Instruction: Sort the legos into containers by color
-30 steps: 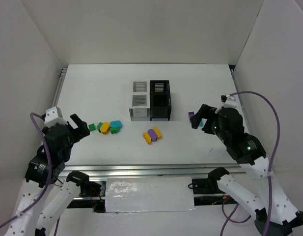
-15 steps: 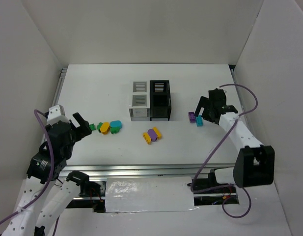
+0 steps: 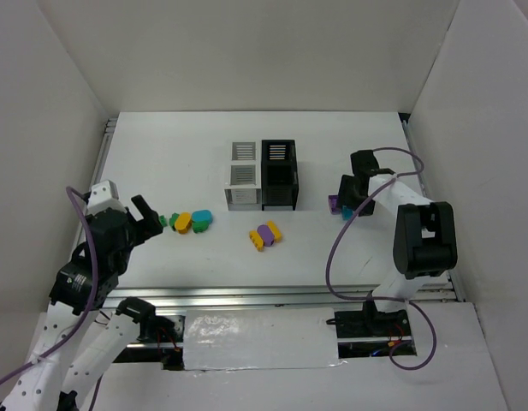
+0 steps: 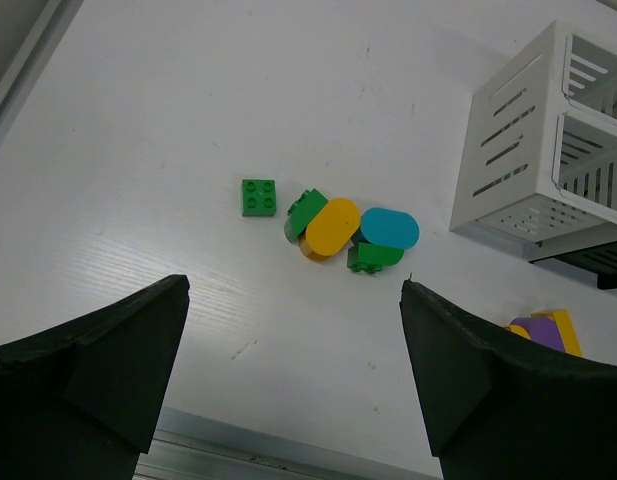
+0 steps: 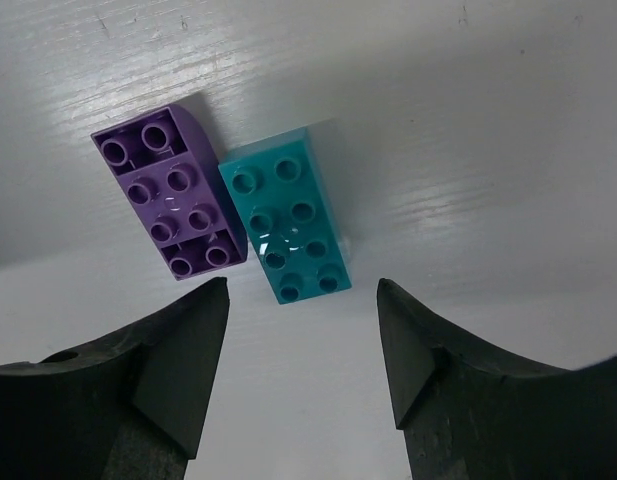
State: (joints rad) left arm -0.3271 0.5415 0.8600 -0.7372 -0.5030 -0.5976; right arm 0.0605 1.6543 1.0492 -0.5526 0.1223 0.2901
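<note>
My right gripper hangs open just above the table, nothing between its fingers. A purple lego and a teal lego lie side by side, touching, just beyond its tips. From above, that gripper is right of the containers, over the teal lego. My left gripper is wide open above bare table, short of a group of legos: a green square, a yellow oval, a cyan oval and a green piece.
A yellow and purple lego cluster lies in front of the containers. The white bins stand to the right in the left wrist view. White walls enclose the table on three sides; a metal rail runs along the near edge.
The right arm has swung out and forward, bringing its gripper down over the purple and teal legos, and its jaws have narrowed. The left gripper has crept slightly toward its group.
</note>
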